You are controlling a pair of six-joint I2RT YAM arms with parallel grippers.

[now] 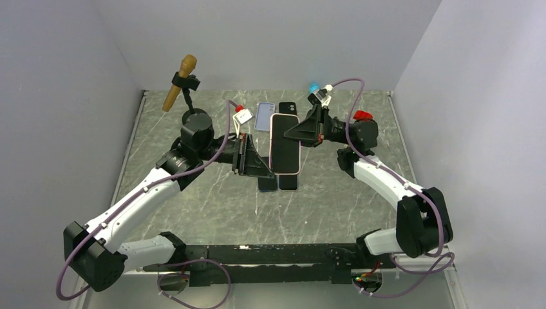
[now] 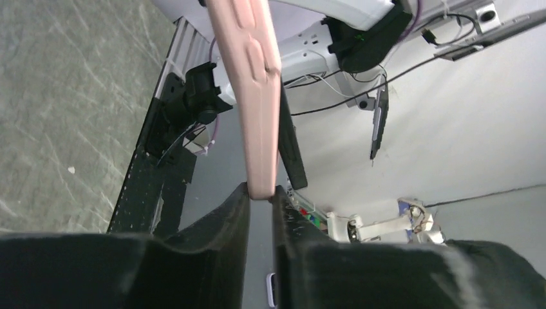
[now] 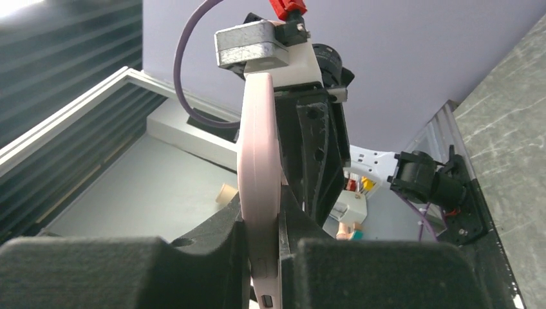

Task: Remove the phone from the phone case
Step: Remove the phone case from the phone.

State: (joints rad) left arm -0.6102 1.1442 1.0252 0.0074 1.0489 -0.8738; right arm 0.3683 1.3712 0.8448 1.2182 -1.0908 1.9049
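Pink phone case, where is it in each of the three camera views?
Top external: pink phone case at centre, between left claw and right claw.
Left wrist: top centre, running down into the claw.
Right wrist: centre, rising from the claw.
Shared landmark: the grey marbled table.

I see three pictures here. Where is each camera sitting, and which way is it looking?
Top external: above and behind the arms, looking down on the table; both arms show, left gripper and right gripper each shut on the pink phone case.
Left wrist: on the left arm, looking along its own jaws clamped on the case.
Right wrist: on the right arm, likewise.
Shared: both wrist views show that case edge-on.
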